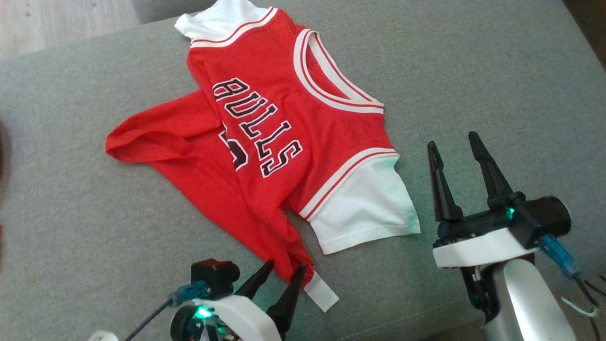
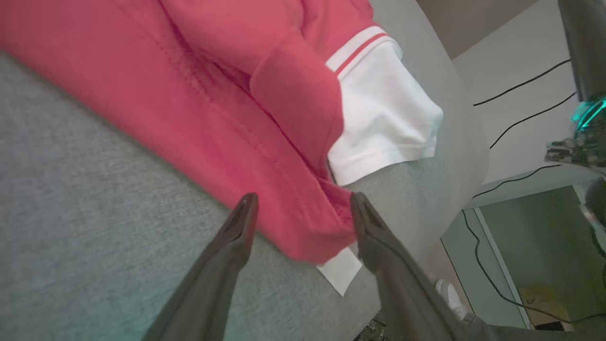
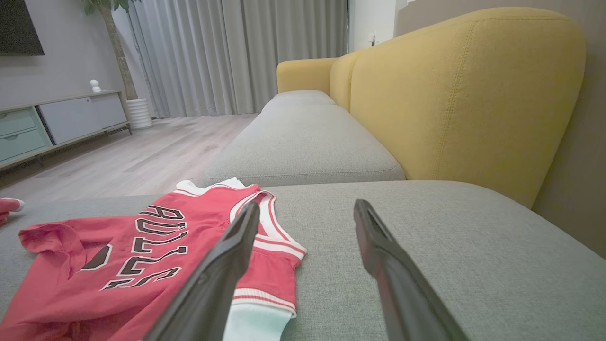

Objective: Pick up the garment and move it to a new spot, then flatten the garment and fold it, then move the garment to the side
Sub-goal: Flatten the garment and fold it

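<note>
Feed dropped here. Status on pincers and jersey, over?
Left pincer open, astride near corner of Bulls jersey. Right pincer open, off the cloth. Jersey rumpled, unfolded on grey cushion. Nothing blocking.

Left end effector (image 1: 286, 264): two long tapered dark fingers; white curved shell (image 1: 239, 310) at base; green light (image 1: 203, 312) glowing inside; boxy black module (image 1: 215, 273); teal plug (image 1: 189, 291) with thin black cable (image 1: 147, 322).
Right end effector (image 1: 452, 139): same pointed dark fingers on black crossbar; white plate (image 1: 478, 250) beneath; black cylinder (image 1: 544, 218) at side; teal connector (image 1: 559, 255); glossy silver-grey forearm (image 1: 525, 303).
</note>
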